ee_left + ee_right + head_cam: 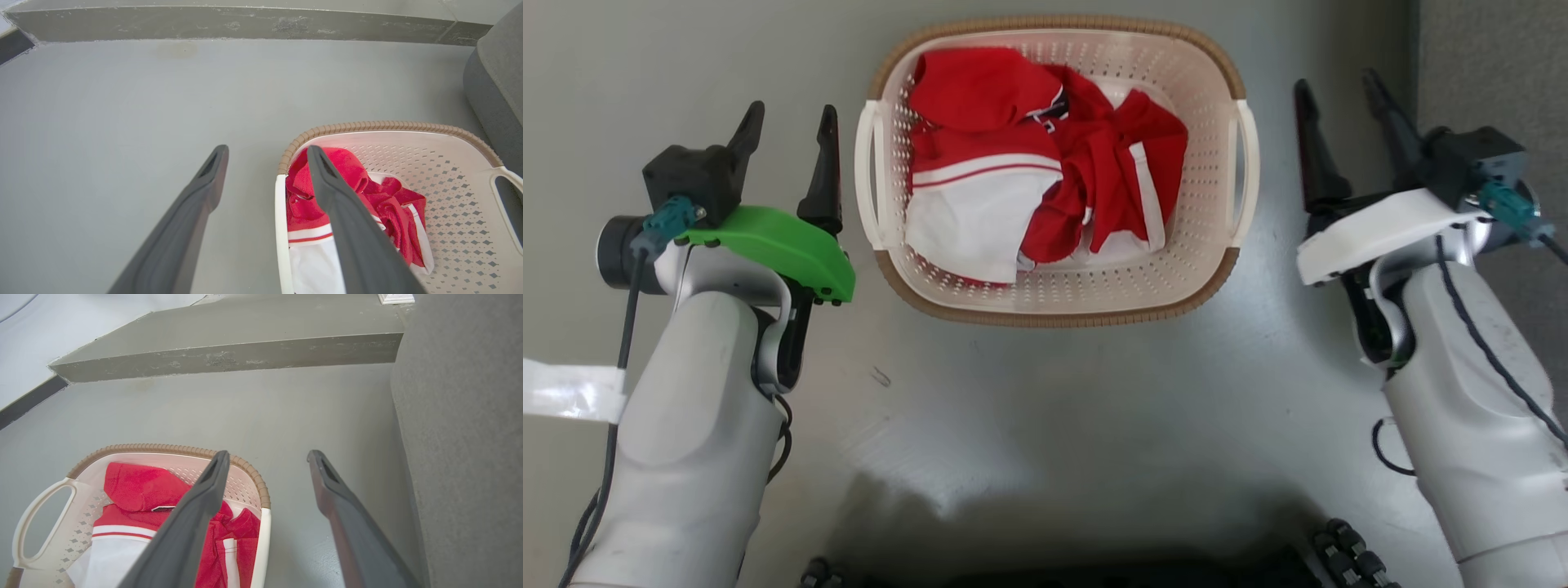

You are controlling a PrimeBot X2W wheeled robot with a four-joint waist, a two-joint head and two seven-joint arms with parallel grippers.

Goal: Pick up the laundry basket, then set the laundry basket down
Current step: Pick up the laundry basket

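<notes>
Currently the laundry basket [1058,317] sits flat on the grey floor [1045,425], loaded with red and white clothes [1045,163], centred between both arms and not yet lifted. Left gripper [792,114] is just outside the basket's left handle [867,175], right gripper [1337,83] a bit further outside its right handle [1249,171]; both have fingers spread with nothing between them. Looks like a symmetric pre-grasp: one arm per handle should keep the load level, and flanking the basket lets each move in on its own handle, though the right has more gap to cover.
</notes>
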